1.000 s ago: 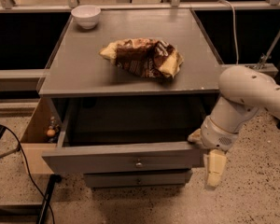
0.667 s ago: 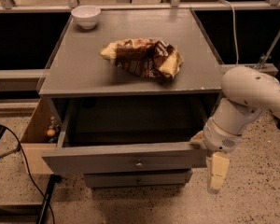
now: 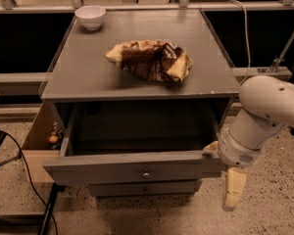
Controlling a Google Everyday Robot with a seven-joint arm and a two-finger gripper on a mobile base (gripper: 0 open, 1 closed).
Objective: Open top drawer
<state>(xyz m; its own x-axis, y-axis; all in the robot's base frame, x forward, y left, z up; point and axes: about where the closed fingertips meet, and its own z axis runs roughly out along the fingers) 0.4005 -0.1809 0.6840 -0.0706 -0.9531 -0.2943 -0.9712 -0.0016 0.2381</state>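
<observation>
One hand (image 3: pixel 233 190) beside one top drawer (image 3: pixel 112 166)

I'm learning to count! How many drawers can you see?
2. The top drawer is pulled open, and a second drawer sits right beneath it. More may hide below. The gripper hangs by the open drawer's right end.

It looked like a robot test lab, not a home: a lone grey desk (image 3: pixel 88 67) stood on a speckled stone floor (image 3: pixel 269 204), a loose black cable (image 3: pixel 27 175) trailed at the near left, and a metal rail (image 3: pixel 39 7) ran along the far side. The gripper (image 3: pixel 233 190) hung off the desk's near right corner.
</observation>
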